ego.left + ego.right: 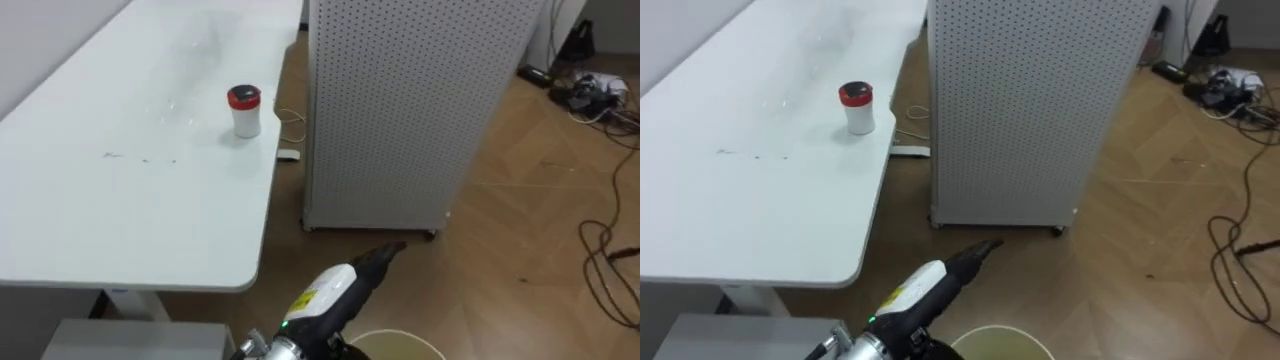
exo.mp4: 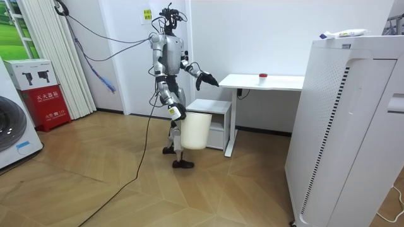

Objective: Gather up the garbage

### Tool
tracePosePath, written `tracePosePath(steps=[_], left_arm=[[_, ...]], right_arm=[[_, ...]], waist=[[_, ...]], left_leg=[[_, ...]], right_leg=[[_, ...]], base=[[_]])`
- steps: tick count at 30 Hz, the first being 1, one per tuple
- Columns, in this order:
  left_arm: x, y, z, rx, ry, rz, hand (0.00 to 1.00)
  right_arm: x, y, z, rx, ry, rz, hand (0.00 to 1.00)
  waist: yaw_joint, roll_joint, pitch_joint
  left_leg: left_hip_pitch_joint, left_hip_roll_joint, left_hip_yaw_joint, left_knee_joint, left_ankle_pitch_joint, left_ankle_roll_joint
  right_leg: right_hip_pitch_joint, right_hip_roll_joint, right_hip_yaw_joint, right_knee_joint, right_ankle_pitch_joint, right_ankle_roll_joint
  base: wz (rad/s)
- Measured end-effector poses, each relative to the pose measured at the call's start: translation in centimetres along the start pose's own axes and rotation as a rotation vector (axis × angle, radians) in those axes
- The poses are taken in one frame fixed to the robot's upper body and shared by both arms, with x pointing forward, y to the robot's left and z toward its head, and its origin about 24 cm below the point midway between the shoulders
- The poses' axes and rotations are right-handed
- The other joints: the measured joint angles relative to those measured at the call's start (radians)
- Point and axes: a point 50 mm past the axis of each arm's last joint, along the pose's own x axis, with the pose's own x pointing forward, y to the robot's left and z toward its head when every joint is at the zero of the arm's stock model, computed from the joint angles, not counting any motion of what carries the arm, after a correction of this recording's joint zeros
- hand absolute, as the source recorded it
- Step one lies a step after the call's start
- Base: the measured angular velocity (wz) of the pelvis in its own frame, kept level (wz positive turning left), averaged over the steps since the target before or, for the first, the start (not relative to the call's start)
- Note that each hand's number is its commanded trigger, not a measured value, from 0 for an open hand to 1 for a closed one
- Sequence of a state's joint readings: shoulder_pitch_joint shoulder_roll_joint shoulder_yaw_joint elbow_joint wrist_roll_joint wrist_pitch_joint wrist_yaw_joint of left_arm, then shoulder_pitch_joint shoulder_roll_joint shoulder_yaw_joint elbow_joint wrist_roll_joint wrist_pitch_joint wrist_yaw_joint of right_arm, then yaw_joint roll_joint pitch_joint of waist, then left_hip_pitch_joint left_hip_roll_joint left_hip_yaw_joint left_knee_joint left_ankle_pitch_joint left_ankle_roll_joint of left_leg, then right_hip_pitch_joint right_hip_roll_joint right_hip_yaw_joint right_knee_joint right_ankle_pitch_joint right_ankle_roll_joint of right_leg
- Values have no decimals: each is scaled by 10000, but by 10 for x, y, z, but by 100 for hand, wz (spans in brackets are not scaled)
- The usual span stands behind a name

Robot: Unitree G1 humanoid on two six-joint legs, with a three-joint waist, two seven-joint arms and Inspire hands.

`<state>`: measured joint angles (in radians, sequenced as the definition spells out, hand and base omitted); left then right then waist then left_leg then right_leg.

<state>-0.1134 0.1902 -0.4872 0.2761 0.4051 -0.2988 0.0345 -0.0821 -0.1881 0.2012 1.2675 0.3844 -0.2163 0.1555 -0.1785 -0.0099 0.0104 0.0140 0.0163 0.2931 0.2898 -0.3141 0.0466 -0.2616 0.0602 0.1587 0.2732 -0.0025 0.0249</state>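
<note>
A small white jar with a red lid [image 1: 244, 110] stands upright on the white desk [image 1: 120, 200], near the desk's right edge; it also shows far along the desk [image 2: 262, 76] in the room view. My left hand [image 1: 385, 255] reaches forward at chest height, fingers straight and open, over the floor just right of the desk's near corner and well short of the jar. In the room view my right hand [image 2: 177, 114] hangs low at my side, shut on the rim of a white bin [image 2: 195, 130]. The bin's rim [image 1: 395, 345] shows below my left arm.
I stand at the desk's near end. A tall white perforated cabinet [image 1: 400, 100] stands right of the desk, with a narrow gap between. Loose cables [image 1: 600, 95] lie on the wood floor at the far right. A low white cabinet [image 1: 130, 340] sits beside the desk's near end.
</note>
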Motion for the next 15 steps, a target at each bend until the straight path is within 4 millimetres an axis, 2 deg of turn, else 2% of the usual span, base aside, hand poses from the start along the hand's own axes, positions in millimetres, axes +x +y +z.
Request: tracePosePath(steps=[1,2,3,4,5,6,8,10,12,13,15], left_arm=[[0,3,1,-3,-45,168,0],[0,9,3,-7,-140,540,0],[0,11,5,-76,-201,819,0],[1,11,7,-169,-256,902,0],[3,11,13,-349,-452,1053,0],[3,13,19,-449,-687,1275,0],[3,25,27,-509,-1092,1729,0],[0,37,30,-379,-1310,2358,0],[-7,49,26,-283,-1189,3132,0],[-10,54,24,-209,-1133,3483,0],[-13,64,24,-129,-1124,4056,0]], right_arm=[[0,0,-1,13,24,13,100],[-1,2,-4,77,115,30,100],[-2,3,-8,317,189,-42,100],[-2,2,-10,414,224,-125,100],[-4,-4,-14,458,348,-361,100],[-6,-6,-17,335,518,-443,100],[-6,-4,-20,81,681,-399,100],[-5,-1,-20,-15,694,-378,100],[-5,0,-20,-92,706,-337,100],[-5,1,-22,-52,741,-341,100],[-7,0,-25,25,813,-420,100]], waist=[[71,16,-9],[299,35,-8],[522,67,4],[602,105,24],[820,145,28],[1010,180,20],[1122,138,17],[1263,114,20],[1301,143,6],[1262,122,7],[1213,91,0]], left_leg=[[34,50,243,-51,14,26],[198,295,911,-314,11,89],[510,407,1593,-588,6,98],[671,418,1823,-706,21,75],[926,408,2201,-874,32,55],[1034,393,2455,-871,10,16],[1026,364,2469,-815,11,-48],[905,325,2269,-689,65,-124],[779,346,1287,-541,83,-147],[805,362,988,-541,88,-157],[826,400,859,-544,115,-202]], right_leg=[[60,14,-115,-215,187,-37],[177,5,-973,-443,422,-277],[249,-250,-2288,455,-311,-607],[415,-432,-2833,917,-759,-573],[748,-814,-3352,1619,-1456,-440],[1087,-1165,-3409,1885,-1836,-219],[1402,-1353,-3313,1519,-1990,-11],[1463,-1274,-3288,977,-1989,-14],[1590,-1114,-3251,686,-1922,-118],[1650,-1065,-3264,670,-1911,-137],[1766,-1002,-3295,472,-1871,-186]], base=[[-83],[-86],[-76],[-55],[-46],[-46],[-20],[-16],[-21],[-5],[6]])
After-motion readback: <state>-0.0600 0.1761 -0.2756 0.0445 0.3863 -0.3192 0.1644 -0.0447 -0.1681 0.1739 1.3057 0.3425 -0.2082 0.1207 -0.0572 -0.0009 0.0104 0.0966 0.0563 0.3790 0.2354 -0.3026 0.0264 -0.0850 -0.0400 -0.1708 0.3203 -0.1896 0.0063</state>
